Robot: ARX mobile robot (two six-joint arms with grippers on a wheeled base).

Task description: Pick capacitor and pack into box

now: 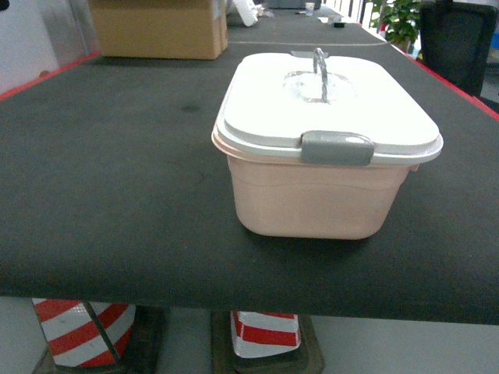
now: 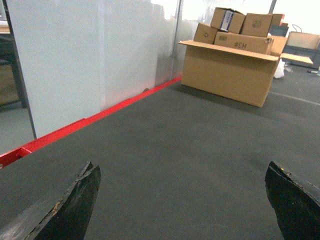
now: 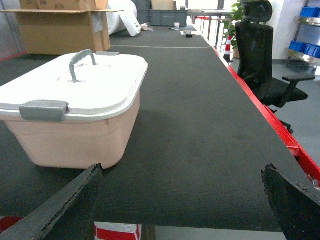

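Near the front edge of the table (image 1: 117, 195), a little right of its middle, sits the box (image 1: 312, 199), a pale pink tub with its white lid (image 1: 327, 101) seated flat on the rim. The grey clip (image 1: 336, 147) on the near side is folded down over the rim, and the handle (image 1: 320, 72) stands upright in the lid's centre, so the box looks closed for now. My guess is that the lid has to come off before anything can go in, and the upright handle and the near clip face the robot where they are easy to reach.

No capacitor shows in any view; the dark table top around the box is bare, with a few small things far down the table, so I cannot tell where the part lies.

The left claw (image 2: 185, 200) is spread wide, its two dark fingertips at the lower corners of its own view with only table between them, holding nothing. It points toward the far left corner, where a cardboard carton (image 2: 227, 72) stands near the red table edge (image 2: 100, 116). The right claw (image 3: 180, 205) is likewise spread and empty, low at the front edge, with the box just ahead and to its left. An office chair (image 3: 260, 55) stands off the right edge. The right arm is still, while the left is already moving, clear of the box.
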